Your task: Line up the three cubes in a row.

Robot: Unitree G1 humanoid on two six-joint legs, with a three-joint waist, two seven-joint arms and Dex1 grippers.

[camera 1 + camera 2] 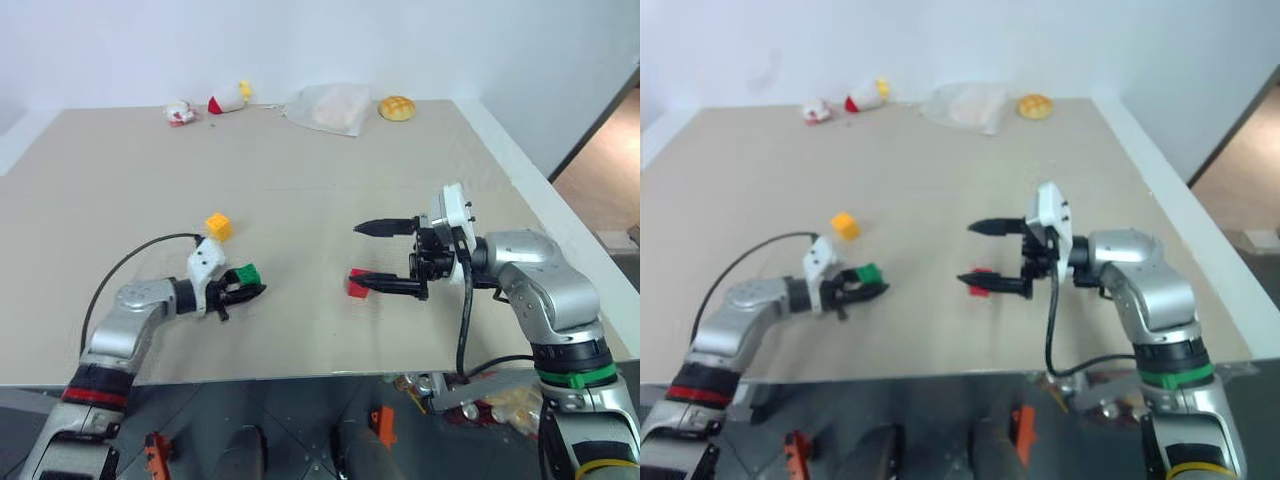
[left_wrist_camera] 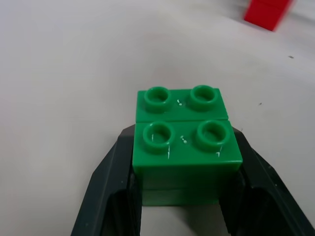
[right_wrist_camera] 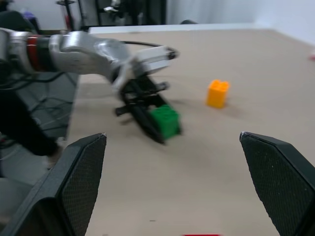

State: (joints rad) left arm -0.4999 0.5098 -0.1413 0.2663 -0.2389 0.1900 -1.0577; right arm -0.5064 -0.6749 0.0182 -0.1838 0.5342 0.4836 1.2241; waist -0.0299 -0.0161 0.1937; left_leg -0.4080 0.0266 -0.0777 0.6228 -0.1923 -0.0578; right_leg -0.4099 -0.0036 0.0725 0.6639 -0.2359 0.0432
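Beige worktop (image 1: 300,180) against a pale wall, with clutter along the far edge: bread bun (image 1: 397,107), crumpled clear plastic bag (image 1: 330,108), two small red-and-white toys (image 1: 181,112) and (image 1: 229,99).

Green cube (image 1: 246,274) near the front left of the worktop, pinched between the black fingers of the left gripper (image 1: 243,291). Jaws closed tight on its two sides, as seen close up in the left wrist view, where the studded top of the block (image 2: 184,132) faces the camera and one finger (image 2: 106,196) presses each flank. Cannot tell whether the block rests on the surface or sits just above it.

Yellow-orange cube (image 1: 219,226) loose on the worktop, just beyond the green one and a little to its left, apart from it and from both arms.

Red cube (image 1: 357,284) right of centre, beside the lower finger of the right gripper (image 1: 372,256). Jaws spread wide, one finger above the other, pointing toward the robot's left, holding nothing. Contact between the lower fingertip and the red block not clear.

Green and red well apart, roughly level with each other across the front of the worktop; yellow-orange set further back.
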